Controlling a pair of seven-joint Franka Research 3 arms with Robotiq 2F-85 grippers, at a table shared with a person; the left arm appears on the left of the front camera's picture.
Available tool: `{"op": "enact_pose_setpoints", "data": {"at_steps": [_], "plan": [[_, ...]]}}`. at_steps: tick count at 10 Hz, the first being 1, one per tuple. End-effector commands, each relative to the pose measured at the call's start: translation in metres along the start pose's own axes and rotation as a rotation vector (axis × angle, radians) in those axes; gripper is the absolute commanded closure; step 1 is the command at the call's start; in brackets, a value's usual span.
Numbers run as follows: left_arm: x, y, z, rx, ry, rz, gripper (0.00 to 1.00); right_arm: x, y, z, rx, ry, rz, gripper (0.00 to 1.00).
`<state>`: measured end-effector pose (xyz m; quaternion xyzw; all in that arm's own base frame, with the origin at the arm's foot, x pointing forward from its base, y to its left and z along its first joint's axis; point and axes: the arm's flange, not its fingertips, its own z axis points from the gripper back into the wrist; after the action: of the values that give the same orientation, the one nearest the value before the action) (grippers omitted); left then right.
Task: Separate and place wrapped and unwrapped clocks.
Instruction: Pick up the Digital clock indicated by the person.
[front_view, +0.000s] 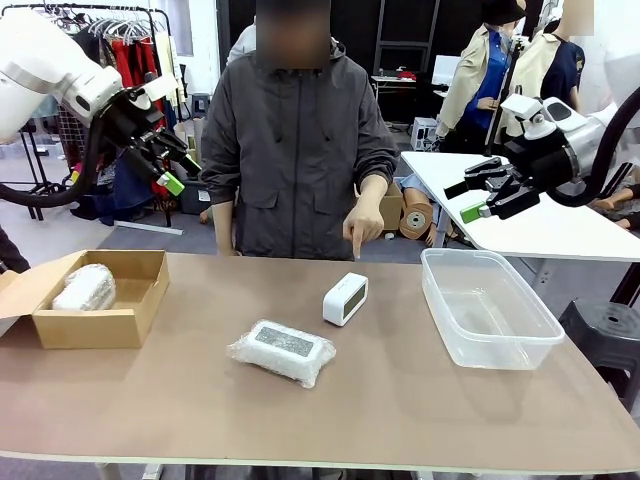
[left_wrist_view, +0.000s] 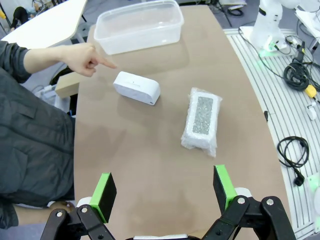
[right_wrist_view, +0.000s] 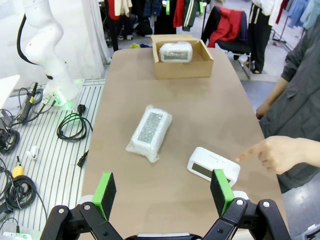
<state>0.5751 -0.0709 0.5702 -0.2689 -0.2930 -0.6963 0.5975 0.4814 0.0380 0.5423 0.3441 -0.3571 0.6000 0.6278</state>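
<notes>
A bare white clock stands mid-table, and the person's finger points down at it. In front of it lies a flat wrapped clock in crinkly clear wrap. A rounder wrapped clock rests inside the cardboard box at the left. My left gripper hangs open, high above the table's left side. My right gripper is open too, raised over the right side.
A clear plastic tub stands at the table's right with nothing in it. The person stands at the far edge. A white table lies behind on the right. Cables lie on the ribbed metal platform beside the table.
</notes>
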Motion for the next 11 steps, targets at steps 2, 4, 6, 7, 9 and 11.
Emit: {"op": "enact_pose_setpoints", "data": {"at_steps": [2,4,6,7,9,11], "plan": [[-0.0005,-0.0007,0.0013,-0.004,-0.007,0.0,0.0,0.002,0.0002,0.0005,0.001,-0.007,0.005,0.0],[-0.0005,-0.0007,0.0013,-0.004,-0.007,0.0,0.0,0.002,0.0002,0.0005,0.001,-0.007,0.005,0.0],[-0.0005,-0.0007,0.0013,-0.004,-0.007,0.0,0.0,0.002,0.0002,0.0005,0.001,-0.007,0.005,0.0],[-0.0005,-0.0007,0.0013,-0.004,-0.007,0.0,0.0,0.002,0.0002,0.0005,0.001,-0.007,0.005,0.0],[-0.0005,-0.0007,0.0013,-0.004,-0.007,0.0,0.0,0.002,0.0002,0.0005,0.001,-0.007,0.005,0.0],[-0.0005,-0.0007,0.0013,-0.004,-0.007,0.0,0.0,0.002,0.0002,0.0005,0.001,-0.007,0.005,0.0]]}}
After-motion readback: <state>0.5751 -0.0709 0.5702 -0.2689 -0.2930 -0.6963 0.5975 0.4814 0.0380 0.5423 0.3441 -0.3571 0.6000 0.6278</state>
